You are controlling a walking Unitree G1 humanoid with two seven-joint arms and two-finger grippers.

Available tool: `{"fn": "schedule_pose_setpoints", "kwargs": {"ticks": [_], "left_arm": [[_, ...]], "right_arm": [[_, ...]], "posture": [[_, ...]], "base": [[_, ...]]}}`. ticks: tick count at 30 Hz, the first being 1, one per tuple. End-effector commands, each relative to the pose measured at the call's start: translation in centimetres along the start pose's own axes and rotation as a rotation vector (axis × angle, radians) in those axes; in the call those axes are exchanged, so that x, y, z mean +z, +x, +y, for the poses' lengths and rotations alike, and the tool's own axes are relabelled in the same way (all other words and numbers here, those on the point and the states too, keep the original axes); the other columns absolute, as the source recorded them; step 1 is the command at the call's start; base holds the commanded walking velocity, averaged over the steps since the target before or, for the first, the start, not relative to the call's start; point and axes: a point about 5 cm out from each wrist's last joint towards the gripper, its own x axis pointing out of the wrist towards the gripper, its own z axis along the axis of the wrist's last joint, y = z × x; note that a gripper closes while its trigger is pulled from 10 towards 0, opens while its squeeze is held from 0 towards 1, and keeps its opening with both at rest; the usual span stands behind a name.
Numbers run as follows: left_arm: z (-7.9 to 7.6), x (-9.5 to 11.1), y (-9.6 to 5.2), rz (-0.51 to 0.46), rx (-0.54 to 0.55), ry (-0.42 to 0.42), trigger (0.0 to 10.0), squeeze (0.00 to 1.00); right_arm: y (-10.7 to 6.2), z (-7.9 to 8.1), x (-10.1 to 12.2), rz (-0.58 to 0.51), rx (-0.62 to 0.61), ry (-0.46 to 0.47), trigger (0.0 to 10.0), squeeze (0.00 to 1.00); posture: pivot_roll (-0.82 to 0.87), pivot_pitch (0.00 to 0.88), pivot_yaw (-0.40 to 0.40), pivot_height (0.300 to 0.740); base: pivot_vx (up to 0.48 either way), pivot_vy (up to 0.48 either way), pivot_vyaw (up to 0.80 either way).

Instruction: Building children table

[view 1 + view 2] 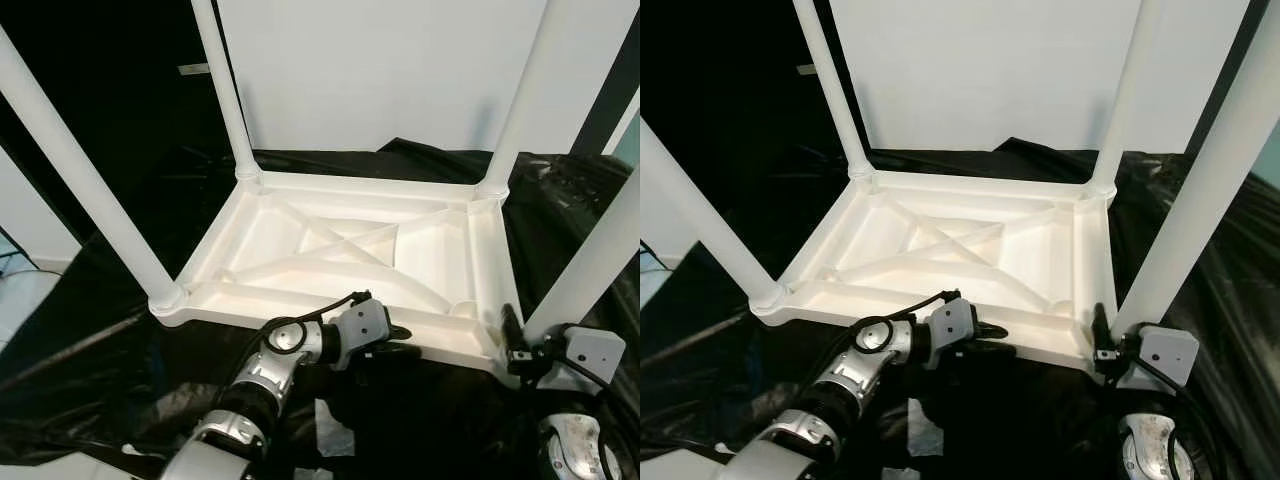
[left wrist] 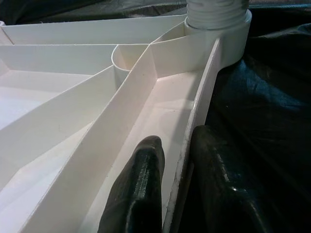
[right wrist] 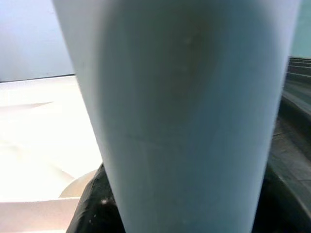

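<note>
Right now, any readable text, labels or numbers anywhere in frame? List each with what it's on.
None readable.
White table top, upside down: bare plastic, no print or mark.
The four white legs: plain.
Black sheet beneath: plain.
Left pincer and right pincer housings: no legible label.

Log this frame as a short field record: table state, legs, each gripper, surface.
table: white tabletop lying upside down, ribbed underside up
legs: four white legs standing up from the corners, e.g. far left leg
left gripper: fingers astride the near rim, one inside, one outside
right gripper: at the base of the near right leg, which its fingers flank in the wrist view
surface: black sheet under the table
</note>
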Motion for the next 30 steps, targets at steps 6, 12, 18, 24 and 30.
{"fn": "schedule_pose_setpoints", "kwargs": {"ticks": [6, 12, 18, 24, 30], "left_arm": [[-0.9, -2.9, -0.2, 0.113, 0.155, -0.103, 10.0, 0.0], [-0.8, -2.9, -0.1, 0.113, 0.157, -0.103, 10.0, 0.0], [-0.9, -2.8, 0.0, 0.109, 0.16, -0.106, 10.0, 0.0], [-1.1, -2.9, 0.0, 0.11, 0.152, -0.109, 10.0, 0.0], [-1.1, -2.9, 0.0, 0.109, 0.152, -0.109, 10.0, 0.0]], "right_arm": [[-0.3, 0.6, -1.5, 0.082, 0.033, -0.025, 10.0, 0.0], [0.5, -0.2, -0.9, 0.043, 0.059, -0.068, 10.0, 1.0], [1.1, -0.6, -0.5, 0.024, 0.142, -0.099, 10.0, 0.0], [0.5, 0.1, -0.5, 0.071, 0.468, -0.078, 10.0, 0.0], [0.3, -0.1, -0.2, 0.072, 0.555, -0.099, 10.0, 0.0]], "posture": [[-0.14, 0.0, 0.06, 0.74], [-0.15, 0.0, 0.056, 0.74], [-0.15, 0.0, 0.056, 0.74], [-0.15, 0.0, 0.056, 0.74], [-0.15, 0.0, 0.056, 0.74]], "base": [[0.0, 0.0, 0.0], [0.0, 0.0, 0.0], [0.0, 0.0, 0.0], [0.0, 0.0, 0.0], [0.0, 0.0, 0.0]]}}
